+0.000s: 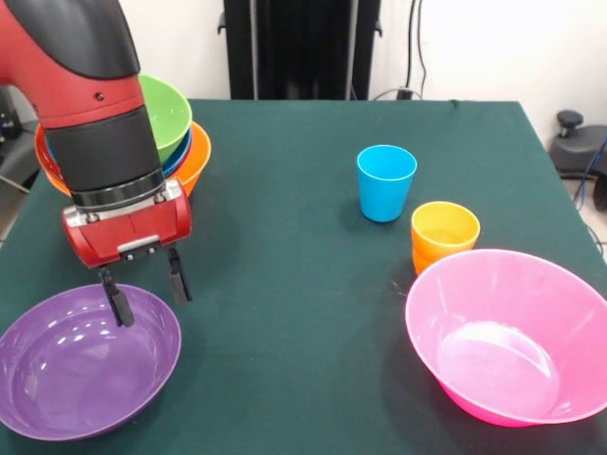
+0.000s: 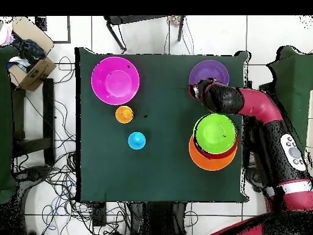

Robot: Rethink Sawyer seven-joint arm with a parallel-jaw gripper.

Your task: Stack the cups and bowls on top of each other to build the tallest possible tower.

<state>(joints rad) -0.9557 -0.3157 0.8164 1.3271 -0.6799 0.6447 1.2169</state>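
Front view: my gripper (image 1: 147,284) hangs with jaws apart and empty over the far rim of the purple bowl (image 1: 85,374), one finger inside the rim, the other outside; the tower (image 1: 175,142) (green bowl on blue, in the big orange one) stands behind the arm. Blue cup (image 1: 386,182), orange cups (image 1: 444,234) and pink bowl (image 1: 512,336) sit close together on the tabletop. Risk, I judge: a thin-rim pinch on glossy plastic may slip or tilt the bowl, and the lift could clip the tower.
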